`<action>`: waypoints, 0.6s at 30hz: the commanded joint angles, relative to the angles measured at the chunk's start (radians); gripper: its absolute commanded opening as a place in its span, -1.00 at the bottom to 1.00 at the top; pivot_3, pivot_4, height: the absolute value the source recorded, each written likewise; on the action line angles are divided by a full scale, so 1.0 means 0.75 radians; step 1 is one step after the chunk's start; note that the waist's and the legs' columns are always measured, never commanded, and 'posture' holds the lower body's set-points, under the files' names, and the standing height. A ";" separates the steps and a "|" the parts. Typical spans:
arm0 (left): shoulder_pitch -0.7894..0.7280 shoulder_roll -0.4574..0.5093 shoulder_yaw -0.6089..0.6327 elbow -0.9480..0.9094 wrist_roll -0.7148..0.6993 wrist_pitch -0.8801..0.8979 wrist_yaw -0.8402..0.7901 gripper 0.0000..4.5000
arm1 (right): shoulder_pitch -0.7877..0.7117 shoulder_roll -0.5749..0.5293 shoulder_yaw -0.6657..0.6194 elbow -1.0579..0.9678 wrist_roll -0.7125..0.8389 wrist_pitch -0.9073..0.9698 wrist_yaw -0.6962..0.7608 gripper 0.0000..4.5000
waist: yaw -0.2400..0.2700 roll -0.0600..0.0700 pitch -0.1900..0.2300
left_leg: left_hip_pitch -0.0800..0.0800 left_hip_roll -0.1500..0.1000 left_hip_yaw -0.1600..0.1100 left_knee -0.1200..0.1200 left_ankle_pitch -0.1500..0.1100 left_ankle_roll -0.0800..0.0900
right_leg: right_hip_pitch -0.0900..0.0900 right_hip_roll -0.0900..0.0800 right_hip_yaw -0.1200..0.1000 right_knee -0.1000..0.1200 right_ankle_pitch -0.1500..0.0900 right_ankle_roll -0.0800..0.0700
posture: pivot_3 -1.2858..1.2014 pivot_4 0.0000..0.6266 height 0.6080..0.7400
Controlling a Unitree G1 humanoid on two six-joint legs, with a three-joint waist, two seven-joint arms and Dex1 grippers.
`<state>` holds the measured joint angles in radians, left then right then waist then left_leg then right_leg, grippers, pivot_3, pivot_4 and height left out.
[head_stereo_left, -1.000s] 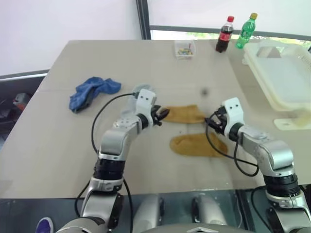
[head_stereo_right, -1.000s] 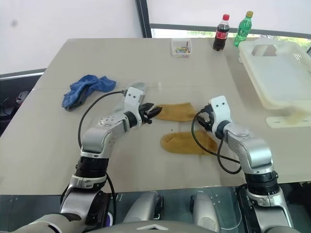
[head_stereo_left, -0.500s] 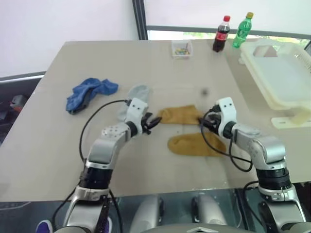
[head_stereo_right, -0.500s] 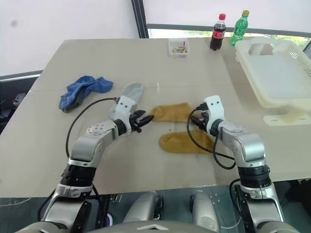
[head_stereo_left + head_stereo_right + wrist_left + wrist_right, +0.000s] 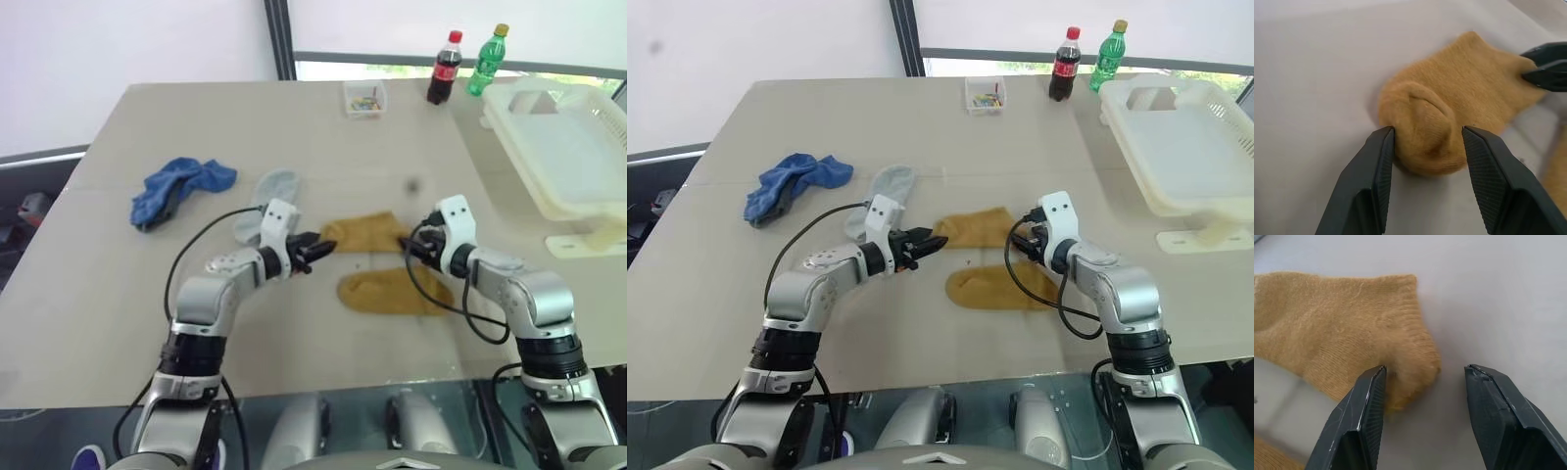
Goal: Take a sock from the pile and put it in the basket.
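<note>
Scene: a beige table (image 5: 323, 137) seen from above, with both robot arms reaching over it toward one mustard-yellow sock (image 5: 367, 231) lying flat near the middle.
Change: compared with a second ago, the left gripper (image 5: 312, 247) has drawn back and lowered, so it now sits at the sock's rounded end instead of hovering above it; the right gripper (image 5: 415, 247) has hardly shifted.
Left fingers: parted, one on each side of the sock's bunched toe (image 5: 1422, 132), not yet pressing it together.
Right fingers: parted at a middling width, straddling the corner of the sock's other end (image 5: 1410, 377), nothing pinched.
Sock position: on the table between the two grippers, just behind a second mustard sock (image 5: 392, 292), and well apart from the basket.
Pile: a pale grey-blue sock (image 5: 267, 191) lies just beyond the left arm; dark blue socks (image 5: 181, 191) are farther to the left.
Basket: white, slotted, at the far right edge of the table (image 5: 563, 147), no sock visible inside.
Meaning: both grippers look lined up for a pinch; the lift and the carry to the basket are probably all still ahead.
Background: a small clear box of coloured bits (image 5: 364, 98), a cola bottle (image 5: 443, 69) and a green bottle (image 5: 486, 62) along the far edge.
</note>
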<state>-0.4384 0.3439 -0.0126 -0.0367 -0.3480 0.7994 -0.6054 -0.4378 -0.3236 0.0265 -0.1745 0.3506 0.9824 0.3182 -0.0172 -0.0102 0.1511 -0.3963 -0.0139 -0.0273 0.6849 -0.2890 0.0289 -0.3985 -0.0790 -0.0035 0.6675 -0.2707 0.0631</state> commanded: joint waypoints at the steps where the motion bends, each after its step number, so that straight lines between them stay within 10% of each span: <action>1: -0.020 -0.031 -0.047 -0.007 0.039 0.009 0.068 0.08 | -0.001 -0.009 0.011 -0.004 -0.017 -0.025 0.013 0.06 | 0.004 0.000 0.000 | 0.000 0.000 0.000 0.000 0.000 0.000 | 0.000 0.000 0.000 0.001 0.000 0.000 | 0.03 -0.52 1.00; 7: -0.051 -0.103 -0.012 0.021 0.015 0.024 0.135 -0.81 | 0.015 -0.021 0.018 0.003 -0.039 -0.039 0.032 -0.97 | 0.006 0.000 0.000 | 0.001 0.000 0.000 0.002 0.000 0.000 | 0.001 -0.001 0.001 0.003 0.000 0.000 | 0.03 -0.52 1.00; 18: -0.018 0.007 0.221 -0.246 -0.486 0.458 -0.063 -0.98 | 0.194 -0.124 -0.157 -0.534 0.198 0.105 0.135 -1.00 | 0.000 0.000 0.001 | -0.004 0.001 0.000 0.001 0.000 0.000 | -0.005 -0.001 0.002 0.001 0.000 0.000 | 0.03 -0.52 1.00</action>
<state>-0.4613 0.3233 0.1176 -0.1476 -0.6150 1.0615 -0.6145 -0.3155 -0.3997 -0.0370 -0.4269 0.4264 1.0082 0.4043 -0.0176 -0.0104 0.1515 -0.3993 -0.0134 -0.0276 0.6852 -0.2891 0.0288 -0.4020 -0.0797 -0.0017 0.6686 -0.2707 0.0631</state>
